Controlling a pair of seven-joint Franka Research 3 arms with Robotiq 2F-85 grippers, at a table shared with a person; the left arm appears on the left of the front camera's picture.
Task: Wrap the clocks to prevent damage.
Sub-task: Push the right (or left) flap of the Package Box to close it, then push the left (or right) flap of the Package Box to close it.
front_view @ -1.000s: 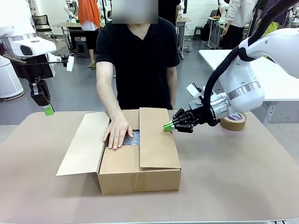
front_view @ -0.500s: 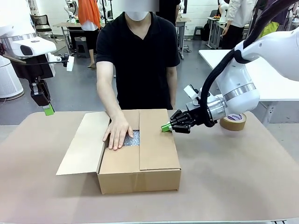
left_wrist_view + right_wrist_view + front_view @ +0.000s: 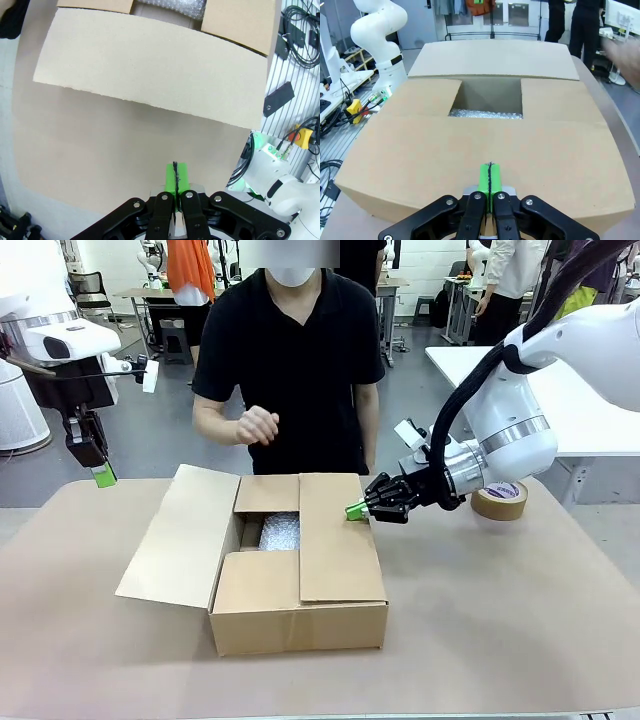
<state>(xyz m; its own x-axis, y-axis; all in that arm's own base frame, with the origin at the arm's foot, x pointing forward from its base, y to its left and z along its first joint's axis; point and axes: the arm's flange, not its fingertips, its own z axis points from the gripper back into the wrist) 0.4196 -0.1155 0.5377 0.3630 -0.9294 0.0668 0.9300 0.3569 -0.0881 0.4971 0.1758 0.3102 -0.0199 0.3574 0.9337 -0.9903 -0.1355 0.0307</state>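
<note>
Box (image 3: 300,585) sat mid-tabletop, left flap open; bubble wrap (image 3: 278,531) lay inside. Right gripper (image 3: 353,510), closed and empty, rested on box's right flap, at its right edge. Left gripper (image 3: 103,476), closed and empty, hung over tabletop's far-left corner.

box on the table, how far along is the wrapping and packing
Done: a bubble-wrapped bundle lies inside the cardboard box, and the right flap is folded down. In hand: the right gripper, fingers shut, is on that flap, at its right edge; the person's hand is raised above the box. Left: the left flap stands open, and the tape roll sits unused behind the right arm.
</note>
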